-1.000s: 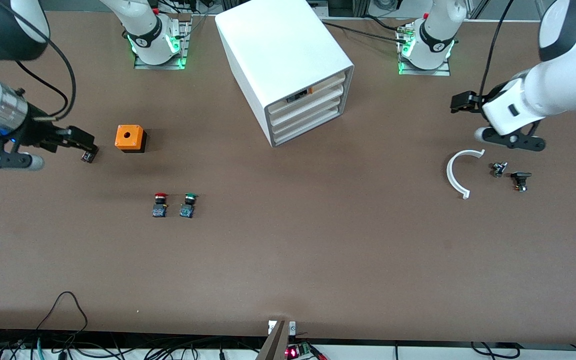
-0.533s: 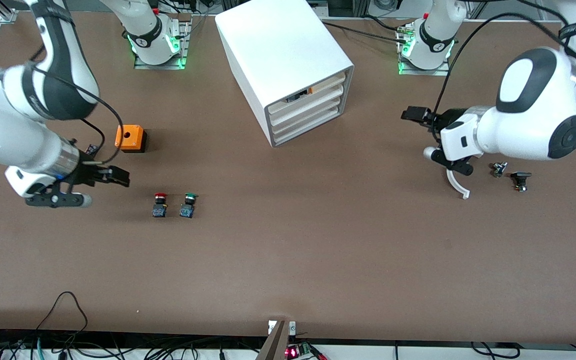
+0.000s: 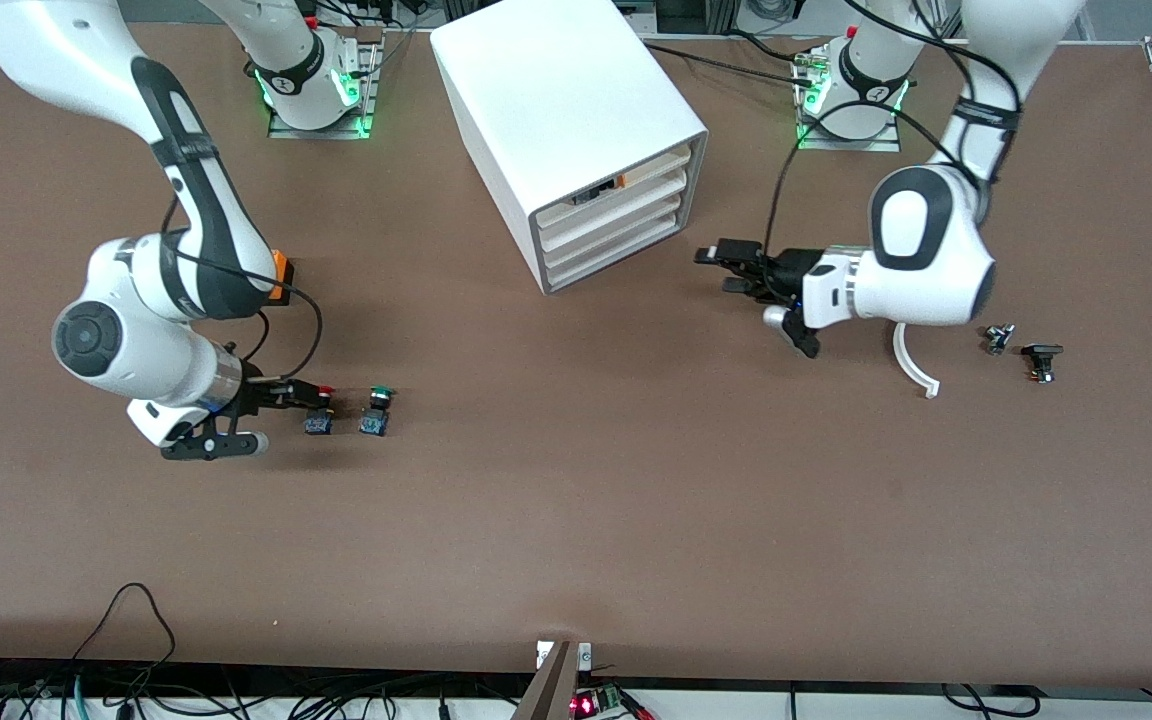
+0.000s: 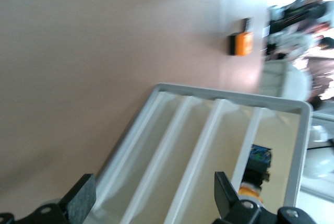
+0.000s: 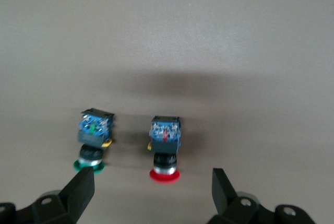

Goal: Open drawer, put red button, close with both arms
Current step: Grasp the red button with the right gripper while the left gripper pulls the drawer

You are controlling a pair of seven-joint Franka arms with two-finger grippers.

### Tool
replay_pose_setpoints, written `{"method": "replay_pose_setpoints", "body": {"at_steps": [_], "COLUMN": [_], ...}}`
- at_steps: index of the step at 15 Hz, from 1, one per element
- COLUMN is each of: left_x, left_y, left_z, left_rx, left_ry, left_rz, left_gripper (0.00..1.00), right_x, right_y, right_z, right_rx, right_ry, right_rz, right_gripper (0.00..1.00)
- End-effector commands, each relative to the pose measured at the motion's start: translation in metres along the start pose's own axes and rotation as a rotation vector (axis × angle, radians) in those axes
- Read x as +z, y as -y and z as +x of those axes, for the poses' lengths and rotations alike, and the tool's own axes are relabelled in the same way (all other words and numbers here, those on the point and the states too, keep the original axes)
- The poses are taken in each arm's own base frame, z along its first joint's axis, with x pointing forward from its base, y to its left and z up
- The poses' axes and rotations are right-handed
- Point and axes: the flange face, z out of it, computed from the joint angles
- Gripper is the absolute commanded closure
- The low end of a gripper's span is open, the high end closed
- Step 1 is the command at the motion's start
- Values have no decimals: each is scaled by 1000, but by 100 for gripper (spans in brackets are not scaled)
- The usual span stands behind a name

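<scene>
The red button (image 3: 319,410) stands on the table beside the green one, nearer to the front camera than the orange box. It also shows in the right wrist view (image 5: 165,145). My right gripper (image 3: 301,393) is open, well above the table, with the red button still below it. The white cabinet (image 3: 576,120) has drawers, and a dark part with an orange piece shows inside at the top. The second highest drawer (image 3: 618,208) also shows in the left wrist view (image 4: 224,145). My left gripper (image 3: 721,270) is open and empty, facing the cabinet's front with a gap between them (image 4: 151,203).
The green button (image 3: 376,410) stands beside the red one. The orange box (image 3: 281,272) is partly hidden by the right arm. A white curved piece (image 3: 911,365) and two small dark parts (image 3: 1021,348) lie toward the left arm's end.
The right gripper swung from beside the orange box down toward the red button. The left gripper moved from over the curved piece toward the cabinet's front.
</scene>
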Motion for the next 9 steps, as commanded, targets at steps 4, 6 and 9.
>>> {"method": "replay_pose_setpoints", "body": {"at_steps": [4, 6, 9], "left_x": [62, 80, 95], "left_y": [14, 14, 15], "left_z": [-38, -41, -51], "left_rx": [30, 26, 37], "left_ry": [-58, -55, -35], "left_rz": [-177, -214, -227], "left_gripper": [0, 0, 2], "right_x": [68, 78, 81], "right_y": [-7, -7, -8], "right_z": [-2, -2, -2], "right_rx": [-35, -41, -41], "right_ry": [-24, -28, -27], "right_rz": [9, 10, 11], "right_gripper": [0, 2, 31]}}
